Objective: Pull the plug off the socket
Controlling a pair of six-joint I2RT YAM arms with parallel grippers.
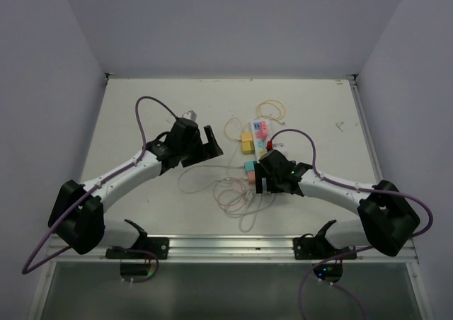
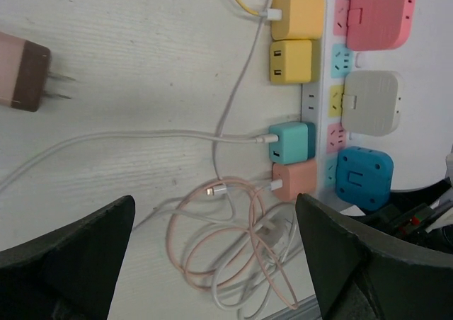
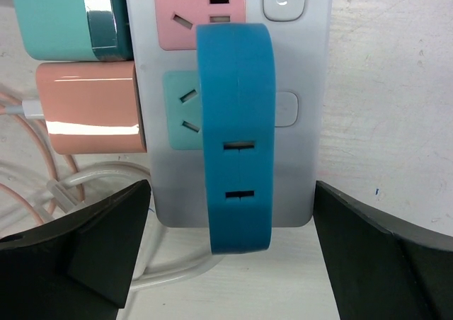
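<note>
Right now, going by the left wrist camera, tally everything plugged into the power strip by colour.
yellow chargers: 2
teal charger: 1
peach charger: 1
pink adapter: 1
white adapter: 1
blue adapter: 1
Total: 7 in the socket. The loose plug on the table is not counted.

The socket [image 2: 338, 61] runs down the right side of the frame. On its face sit a pink adapter [image 2: 379, 12], a cream one [image 2: 371, 102] and a blue one [image 2: 364, 177]. Two yellow chargers [image 2: 294, 37], a teal charger [image 2: 291, 141] and a salmon charger [image 2: 294, 180] line its left edge. A loose brown plug [image 2: 21, 72] lies at upper left, and tangled cables [image 2: 233, 256] lie at bottom centre between the left gripper [image 2: 216, 207]'s wide-apart fingers.
</note>
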